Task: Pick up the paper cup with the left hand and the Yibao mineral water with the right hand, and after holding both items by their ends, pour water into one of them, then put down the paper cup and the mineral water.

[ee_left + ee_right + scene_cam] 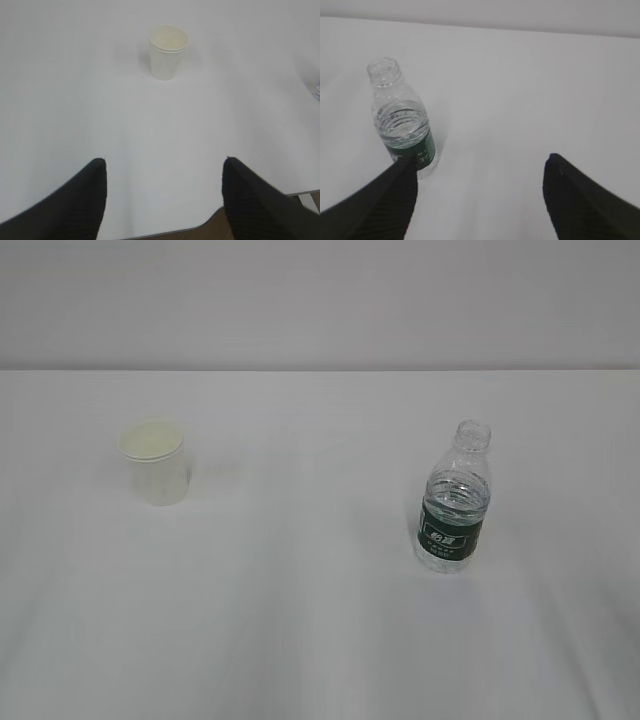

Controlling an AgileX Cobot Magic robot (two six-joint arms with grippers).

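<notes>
Exterior view: the paper cup (153,461) stands upright on the left of the white table (300,620); the Yibao mineral water (455,500) stands upright, capless, well apart on the right. No gripper appears.

Left wrist view: the left hand (164,172) has its jaws spread wide and empty, with the cup (167,51) upright far ahead.

Right wrist view: the right hand (479,170) has its jaws wide and empty; the bottle (402,125) stands just beyond the left finger (380,205).
</notes>
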